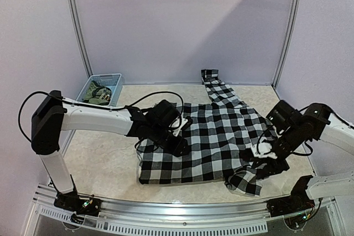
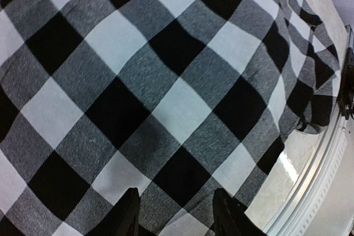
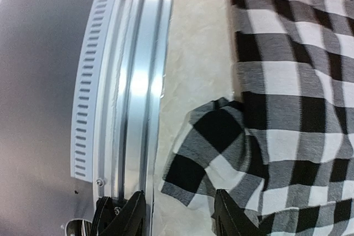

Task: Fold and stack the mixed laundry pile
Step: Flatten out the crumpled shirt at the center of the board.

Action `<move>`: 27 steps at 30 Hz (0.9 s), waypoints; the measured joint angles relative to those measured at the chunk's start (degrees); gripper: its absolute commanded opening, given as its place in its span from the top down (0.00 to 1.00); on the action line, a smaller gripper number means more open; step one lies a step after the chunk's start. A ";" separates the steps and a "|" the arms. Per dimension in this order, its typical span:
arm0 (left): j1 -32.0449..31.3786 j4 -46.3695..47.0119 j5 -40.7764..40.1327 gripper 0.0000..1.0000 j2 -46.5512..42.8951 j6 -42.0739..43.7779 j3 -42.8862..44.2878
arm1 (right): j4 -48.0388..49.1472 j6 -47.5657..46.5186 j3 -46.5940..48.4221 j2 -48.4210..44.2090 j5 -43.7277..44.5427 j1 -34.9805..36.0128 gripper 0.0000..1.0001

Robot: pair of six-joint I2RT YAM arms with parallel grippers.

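- The left arm [image 1: 94, 117] stretches almost level from its base toward the checked shirt [image 1: 215, 131]. Its wrist bends down, so the left tool [image 1: 180, 146] sits low over the shirt's left part.
- Its fingers [image 2: 128, 214] stand apart, with checked cloth spread beneath and between them. They are clamped on nothing.
- The right arm [image 1: 332, 131] is folded, its elbow to the shirt's right. The right tool [image 1: 264, 156] points down at the shirt's near right sleeve [image 1: 246, 181].
- Its fingers [image 3: 229, 214] are also apart, and the sleeve's bunched end lies just beyond them. I cannot tell whether they touch it.
- The checked shirt lies spread across the table [image 1: 105, 161]. One sleeve runs toward the back wall, and the crumpled near sleeve ends close to the rail [image 3: 138, 81].
- The basket [image 1: 108, 75] stands well apart from the shirt, to its far left in the table's corner. The green shirt [image 1: 98, 95] is bundled inside it.
- A black cable [image 1: 160, 93] loops above the shirt's left edge by the left wrist.
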 measured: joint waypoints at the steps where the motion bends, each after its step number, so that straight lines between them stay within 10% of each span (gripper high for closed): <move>1: -0.04 -0.09 -0.66 0.54 0.00 -1.16 -0.76 | 0.59 -0.09 -1.18 1.18 1.77 3.13 0.49; 20: 0.24 -9.20 -14.84 0.53 -1.09 -11.08 -8.79 | 16.98 5.03 -10.23 18.56 23.34 23.10 0.37; 27: 0.85 -9.84 -17.42 0.52 -1.09 -10.56 -8.76 | 22.14 7.37 -10.32 23.41 29.05 24.37 0.85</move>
